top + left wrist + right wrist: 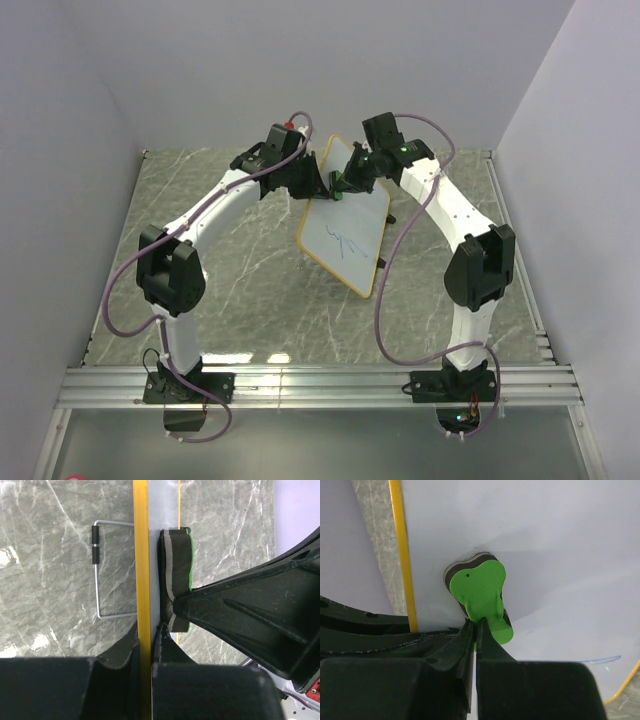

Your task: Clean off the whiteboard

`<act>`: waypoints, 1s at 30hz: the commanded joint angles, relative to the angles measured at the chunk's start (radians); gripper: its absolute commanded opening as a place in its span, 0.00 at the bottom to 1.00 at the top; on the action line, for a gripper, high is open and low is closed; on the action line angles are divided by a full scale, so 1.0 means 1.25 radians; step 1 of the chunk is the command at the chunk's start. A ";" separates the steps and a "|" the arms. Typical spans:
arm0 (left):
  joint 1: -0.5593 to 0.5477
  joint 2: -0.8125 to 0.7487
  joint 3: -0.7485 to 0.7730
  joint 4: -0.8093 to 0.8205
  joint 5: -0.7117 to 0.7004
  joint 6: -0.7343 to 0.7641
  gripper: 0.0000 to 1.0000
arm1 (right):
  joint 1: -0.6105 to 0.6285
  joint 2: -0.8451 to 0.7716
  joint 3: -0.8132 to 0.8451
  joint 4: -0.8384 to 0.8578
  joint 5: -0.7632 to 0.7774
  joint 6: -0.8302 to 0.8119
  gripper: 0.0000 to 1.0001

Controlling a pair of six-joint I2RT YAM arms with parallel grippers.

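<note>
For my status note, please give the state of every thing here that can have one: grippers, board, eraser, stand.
left gripper: shut on the whiteboard rim.
right gripper: shut on the eraser.
whiteboard: held tilted, blue marks not yet erased.
eraser: pressed flat against the whiteboard.
wire stand: swung out from the whiteboard's back.

Colour notes: board, eraser, table, rig.
Observed: whiteboard point(345, 222) white face, yellow-orange rim, thin blue scribble near the middle; eraser point(479, 592) bright green back over black and grey layers; table point(250, 280) grey-green marble pattern with white veins; wire stand point(97, 570) silver with two black sleeves; left gripper point(150, 635) and right gripper point(474, 630) black; left arm point(215, 205) and right arm point(450, 205) white shells, black joints; cables point(120, 290) lilac; walls point(330, 60) pale lilac-grey.
</note>
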 commanded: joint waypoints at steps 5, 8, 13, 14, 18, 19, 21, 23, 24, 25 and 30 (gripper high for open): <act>-0.079 0.082 -0.069 -0.234 -0.098 0.182 0.00 | 0.025 -0.068 -0.216 0.127 -0.076 0.035 0.00; -0.079 0.082 -0.064 -0.239 -0.100 0.183 0.00 | 0.024 -0.117 -0.335 0.160 -0.055 0.030 0.00; -0.080 0.079 -0.066 -0.239 -0.098 0.182 0.00 | 0.005 -0.174 -0.481 0.187 -0.027 0.004 0.00; -0.080 0.079 -0.067 -0.237 -0.098 0.182 0.00 | -0.009 -0.178 -0.524 0.193 -0.028 0.001 0.00; -0.080 0.078 -0.066 -0.239 -0.100 0.179 0.00 | -0.027 -0.199 -0.599 0.218 -0.026 -0.014 0.00; -0.080 0.079 -0.065 -0.239 -0.100 0.179 0.00 | -0.025 -0.201 -0.609 0.219 -0.005 -0.019 0.00; -0.080 0.082 -0.060 -0.241 -0.097 0.177 0.00 | -0.027 -0.203 -0.643 0.228 0.005 -0.024 0.00; -0.080 0.084 -0.058 -0.245 -0.097 0.176 0.00 | -0.027 -0.204 -0.681 0.235 0.006 -0.021 0.00; -0.081 0.086 -0.056 -0.245 -0.097 0.176 0.00 | -0.027 -0.207 -0.695 0.247 0.004 -0.019 0.00; -0.081 0.086 -0.056 -0.246 -0.098 0.176 0.00 | -0.025 -0.212 -0.724 0.256 0.001 -0.012 0.00; -0.081 0.087 -0.061 -0.242 -0.100 0.172 0.00 | -0.008 -0.242 -0.749 0.266 0.000 0.001 0.00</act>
